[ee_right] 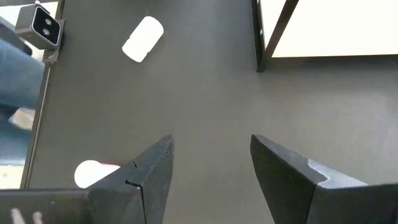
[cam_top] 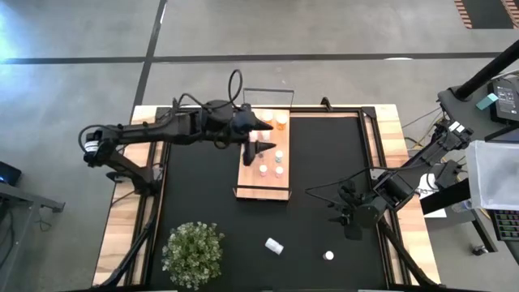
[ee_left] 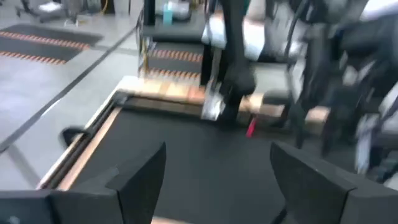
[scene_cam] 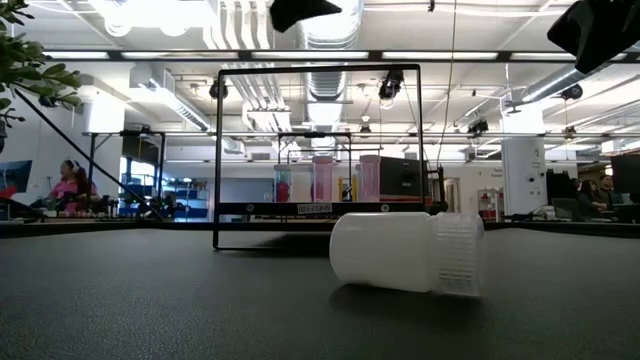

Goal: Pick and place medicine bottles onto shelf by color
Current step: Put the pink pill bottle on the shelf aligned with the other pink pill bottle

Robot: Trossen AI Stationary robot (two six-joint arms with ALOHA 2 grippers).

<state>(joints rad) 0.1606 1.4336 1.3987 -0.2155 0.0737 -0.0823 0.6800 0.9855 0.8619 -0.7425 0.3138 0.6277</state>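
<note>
The left gripper [cam_top: 253,146] hangs over the shelf [cam_top: 245,177] at the far middle of the black mat [cam_top: 324,162], and in its own wrist view its fingers [ee_left: 140,171] stand wide apart with nothing between them. Below it the light-wood board carries several medicine bottles — an orange one [cam_top: 281,121] at the far end and a small cluster of white-capped ones [cam_top: 271,163] near the middle. The right gripper [cam_top: 349,221] waits low over the mat on the right side, well apart from the shelf, its fingers [ee_right: 152,168] partly spread and empty. No brand or label can be read on any bottle; a strip on the shelf's front edge in the low view seems to bear writing, but it is too small to make out. The low view alone shows the fallen white bottle [scene_cam: 408,252] close up, lying on its side with a ribbed cap, and behind it the shelf's thin black frame [scene_cam: 318,70] with pink and reddish bottles [scene_cam: 322,178] standing in a row. The high view places that fallen bottle [cam_top: 274,245] on the near part of the mat, with another white bottle [cam_top: 328,255] standing apart to its right and a potted plant [cam_top: 193,251] at the near left corner. The right wrist view catches both loose bottles and a corner of the shelf. A seated person [scene_cam: 68,186] shows far off in the room.
</note>
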